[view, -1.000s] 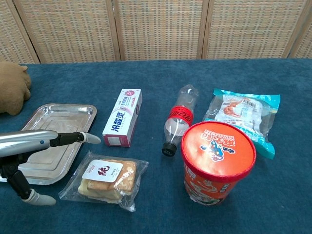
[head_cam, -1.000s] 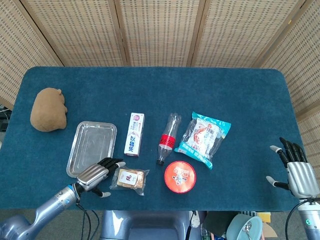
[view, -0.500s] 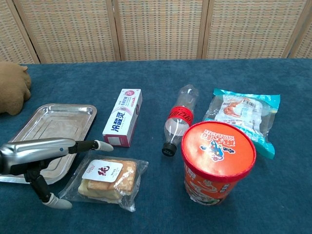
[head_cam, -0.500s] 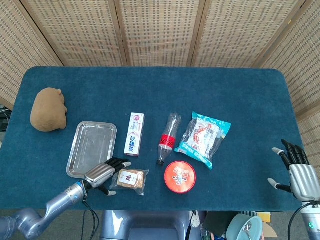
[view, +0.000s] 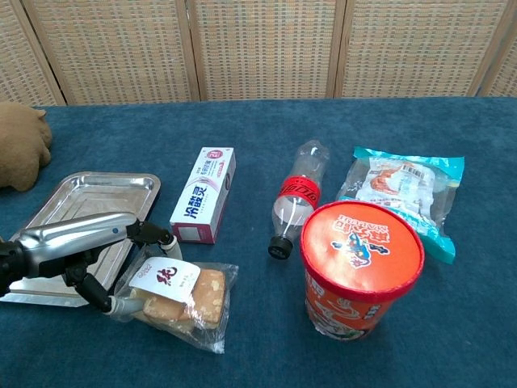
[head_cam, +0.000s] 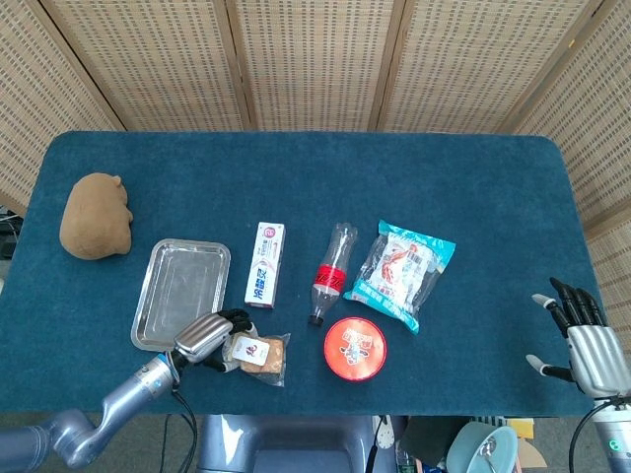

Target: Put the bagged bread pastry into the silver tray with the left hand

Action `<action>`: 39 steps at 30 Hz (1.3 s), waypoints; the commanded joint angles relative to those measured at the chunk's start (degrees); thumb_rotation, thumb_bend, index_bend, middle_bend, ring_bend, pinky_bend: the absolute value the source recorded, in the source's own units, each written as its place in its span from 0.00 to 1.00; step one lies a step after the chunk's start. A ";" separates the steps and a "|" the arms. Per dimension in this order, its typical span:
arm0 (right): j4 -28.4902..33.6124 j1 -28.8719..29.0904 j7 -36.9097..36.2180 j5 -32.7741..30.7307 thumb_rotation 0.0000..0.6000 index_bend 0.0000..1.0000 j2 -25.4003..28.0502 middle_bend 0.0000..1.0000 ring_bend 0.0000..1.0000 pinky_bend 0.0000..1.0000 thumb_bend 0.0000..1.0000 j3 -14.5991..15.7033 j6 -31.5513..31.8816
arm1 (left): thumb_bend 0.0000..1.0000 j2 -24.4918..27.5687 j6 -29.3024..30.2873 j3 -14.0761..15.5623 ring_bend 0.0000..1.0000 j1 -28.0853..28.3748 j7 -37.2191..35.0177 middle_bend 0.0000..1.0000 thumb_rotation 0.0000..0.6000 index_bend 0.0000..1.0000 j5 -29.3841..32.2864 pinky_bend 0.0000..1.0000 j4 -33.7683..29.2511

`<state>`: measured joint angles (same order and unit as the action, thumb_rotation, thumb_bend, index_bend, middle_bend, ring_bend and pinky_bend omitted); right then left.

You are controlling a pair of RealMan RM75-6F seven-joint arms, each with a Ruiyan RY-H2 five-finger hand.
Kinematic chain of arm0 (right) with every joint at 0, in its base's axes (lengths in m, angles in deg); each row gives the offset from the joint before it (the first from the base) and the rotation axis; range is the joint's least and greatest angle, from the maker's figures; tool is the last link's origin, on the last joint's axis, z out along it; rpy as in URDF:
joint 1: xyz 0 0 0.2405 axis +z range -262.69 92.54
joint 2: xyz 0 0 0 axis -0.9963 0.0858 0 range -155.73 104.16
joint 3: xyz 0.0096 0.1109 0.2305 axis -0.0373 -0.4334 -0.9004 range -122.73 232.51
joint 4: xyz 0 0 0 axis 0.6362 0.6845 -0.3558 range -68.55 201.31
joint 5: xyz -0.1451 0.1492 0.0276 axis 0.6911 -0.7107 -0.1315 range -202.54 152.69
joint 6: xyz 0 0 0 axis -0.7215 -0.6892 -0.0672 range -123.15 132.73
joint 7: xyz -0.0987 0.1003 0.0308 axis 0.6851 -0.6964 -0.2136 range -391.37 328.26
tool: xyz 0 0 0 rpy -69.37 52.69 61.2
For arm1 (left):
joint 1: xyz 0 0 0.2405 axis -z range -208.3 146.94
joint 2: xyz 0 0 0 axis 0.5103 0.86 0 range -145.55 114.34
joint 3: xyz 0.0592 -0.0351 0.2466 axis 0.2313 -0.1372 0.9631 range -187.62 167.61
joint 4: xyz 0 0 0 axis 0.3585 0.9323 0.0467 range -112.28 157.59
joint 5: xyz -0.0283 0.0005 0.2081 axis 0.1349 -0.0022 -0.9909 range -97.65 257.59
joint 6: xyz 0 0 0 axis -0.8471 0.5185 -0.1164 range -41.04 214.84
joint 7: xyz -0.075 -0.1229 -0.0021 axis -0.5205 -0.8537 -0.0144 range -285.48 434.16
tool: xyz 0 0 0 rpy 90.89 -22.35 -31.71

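One left hand (view: 77, 246) grips the bagged bread pastry (view: 179, 293) at lower left of the chest view: its fingers (view: 153, 236) arch over the bag's left end and the thumb tucks beneath, tilting that end up off the desk (view: 266, 129). The bag lies just right of the silver tray (view: 89, 202). At the lower right of the head view, the right hand (head_cam: 588, 347) hangs with fingers spread, holding nothing.
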<state>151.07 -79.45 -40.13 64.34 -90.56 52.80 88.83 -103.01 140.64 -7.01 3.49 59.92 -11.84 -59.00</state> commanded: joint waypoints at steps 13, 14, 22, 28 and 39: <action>-0.95 -0.48 -0.92 -0.82 1.00 0.17 -0.65 0.00 0.00 0.00 0.09 0.19 -0.11 | 0.40 2.59 5.49 -0.07 0.27 -0.60 1.64 0.46 1.00 0.56 -2.20 0.34 -2.88; -1.16 -0.55 -1.06 -0.91 1.00 0.17 -0.77 0.00 0.00 0.00 0.09 0.22 -0.10 | 0.40 3.39 5.83 -0.21 0.27 -0.61 2.24 0.46 1.00 0.56 -2.23 0.34 -3.96; -1.58 -1.65 -1.45 -1.50 1.00 0.17 -1.09 0.00 0.00 0.00 0.09 0.09 1.29 | 0.40 19.05 11.73 0.56 0.27 -3.73 11.51 0.45 1.00 0.56 -2.58 0.32 -19.70; 0.15 -1.75 0.81 -1.13 1.00 0.17 -1.37 0.00 0.00 0.00 0.09 0.12 1.65 | 0.40 26.34 14.89 1.17 0.27 -6.46 10.44 0.45 1.00 0.56 -1.21 0.32 -20.68; 4.85 -1.77 6.48 -1.39 1.00 0.17 -0.93 0.00 0.00 0.00 0.09 -0.44 2.15 | 0.40 27.76 13.98 1.03 0.27 -7.59 0.66 0.44 1.00 0.56 1.21 0.30 -10.20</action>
<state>155.09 -81.26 -34.61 62.99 -91.53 52.53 90.85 -75.43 154.88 -5.86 -3.63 63.18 -11.64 -72.07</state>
